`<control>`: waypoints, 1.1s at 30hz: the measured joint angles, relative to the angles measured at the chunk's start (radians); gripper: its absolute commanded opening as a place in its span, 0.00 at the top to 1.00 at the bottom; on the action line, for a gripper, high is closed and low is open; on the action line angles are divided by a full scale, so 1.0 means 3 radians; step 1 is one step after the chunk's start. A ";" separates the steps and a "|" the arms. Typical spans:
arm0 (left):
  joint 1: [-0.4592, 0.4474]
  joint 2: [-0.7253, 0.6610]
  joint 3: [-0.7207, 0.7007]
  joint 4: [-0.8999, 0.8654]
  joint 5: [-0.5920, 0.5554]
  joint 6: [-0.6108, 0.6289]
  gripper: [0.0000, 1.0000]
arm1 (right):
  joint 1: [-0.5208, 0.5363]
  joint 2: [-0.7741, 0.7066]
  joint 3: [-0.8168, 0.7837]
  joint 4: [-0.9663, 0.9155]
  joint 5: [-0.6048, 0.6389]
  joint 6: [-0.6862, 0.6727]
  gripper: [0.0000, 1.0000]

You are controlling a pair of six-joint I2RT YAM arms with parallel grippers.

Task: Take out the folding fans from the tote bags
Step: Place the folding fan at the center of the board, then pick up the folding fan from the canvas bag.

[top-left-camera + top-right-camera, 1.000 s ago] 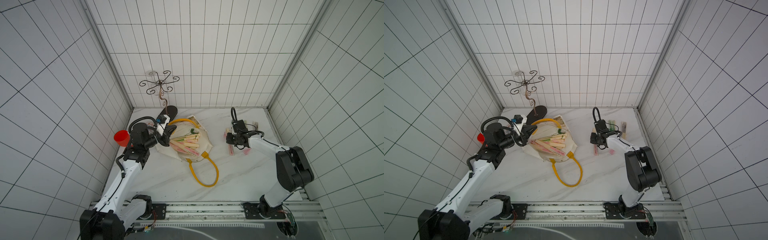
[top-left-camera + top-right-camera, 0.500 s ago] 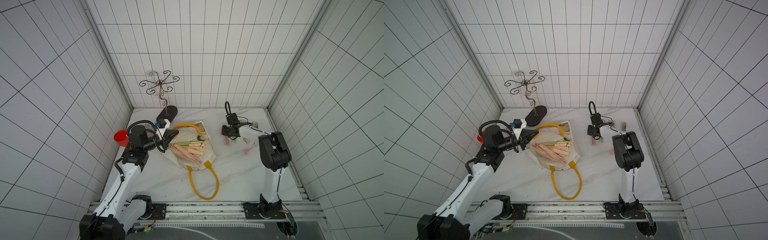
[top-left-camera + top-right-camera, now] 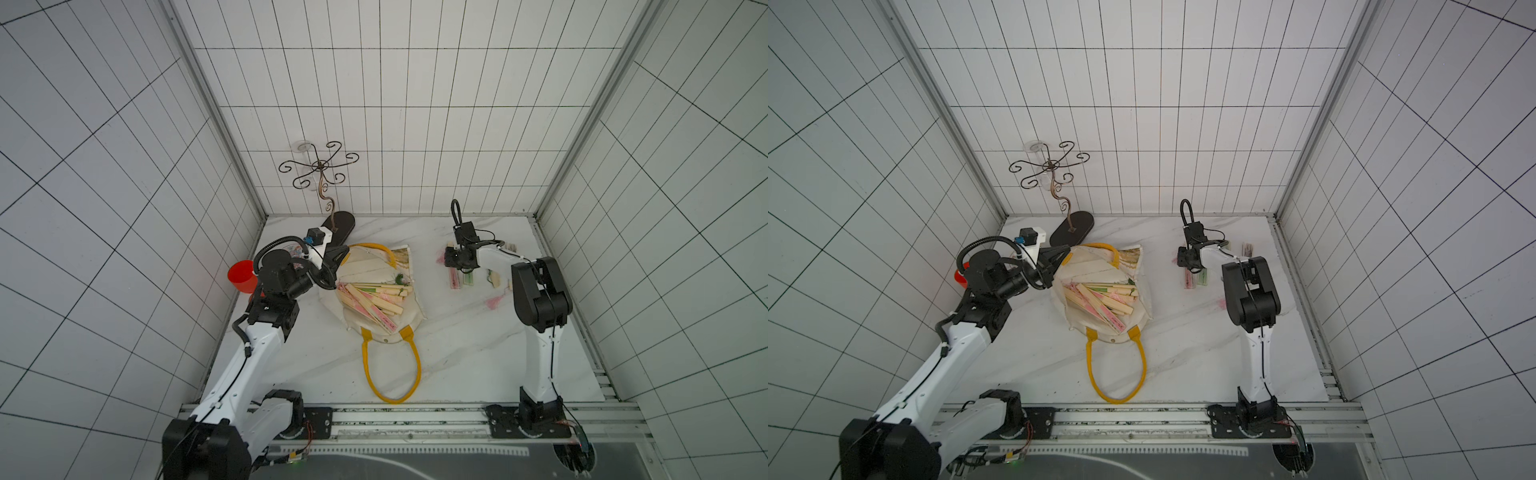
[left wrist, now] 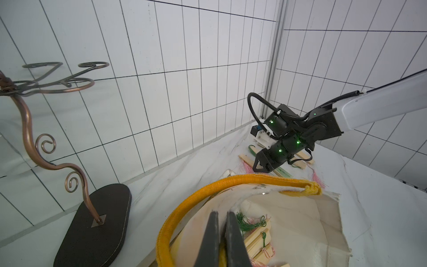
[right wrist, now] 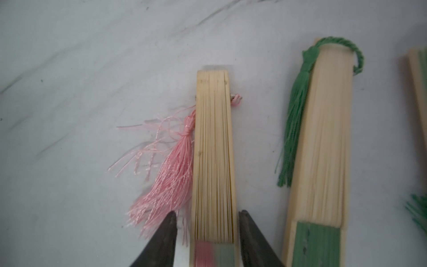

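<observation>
- Top views, both: the tote bag [image 3: 409, 318] lies mouth-open mid-table with folding fans [image 3: 370, 297] heaped inside. Its near yellow strap [image 3: 390, 400] loops almost to the front edge of the table [image 3: 465, 357].
- Same views: the left gripper [image 3: 1061, 253] is clenched on the bag's far rim, with the base of the metal stand [image 3: 1071, 226] just behind it. A red cup [image 3: 242, 276] sits by the left wall.
- Same views: the right gripper [image 3: 455, 268] hangs low over loose fans [image 3: 1196, 279] lying near the far right corner. A wide strip of bare marble separates them from the bag.
- Left wrist: the fingers [image 4: 211, 235] press together on the rim beside the far strap, with fans showing inside the bag below them. Open marble runs between bag and stand base.
- Right wrist: the jaws stand apart, one on either side of the pink-tasselled fan [image 5: 215, 150], with a sliver of gap on each side. The green-tasselled fan [image 5: 328, 138] lies just beside it, not touching. Bare marble lies on the tassel side.
</observation>
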 measured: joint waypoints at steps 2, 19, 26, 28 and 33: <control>-0.0001 0.0005 -0.0004 0.0041 -0.0088 -0.0055 1.00 | 0.0000 -0.0109 0.0000 -0.0032 -0.0050 -0.0019 0.49; 0.0000 0.0354 0.0160 0.0303 -0.0421 -0.0277 1.00 | 0.1057 -0.2684 -0.1227 0.0191 -0.0167 -0.0031 0.58; 0.0000 0.0585 0.0322 0.0334 -0.0401 -0.0282 1.00 | 0.2045 -0.2927 -0.1445 0.0215 0.0099 -0.0070 0.62; 0.0000 0.0601 0.0324 0.0345 -0.0394 -0.0292 1.00 | 0.2230 -0.2852 -0.1445 0.0224 0.0192 -0.0106 0.63; 0.0000 0.0603 0.0326 0.0341 -0.0383 -0.0300 1.00 | 0.2497 -0.2328 -0.1432 0.0230 0.0329 -0.0195 0.65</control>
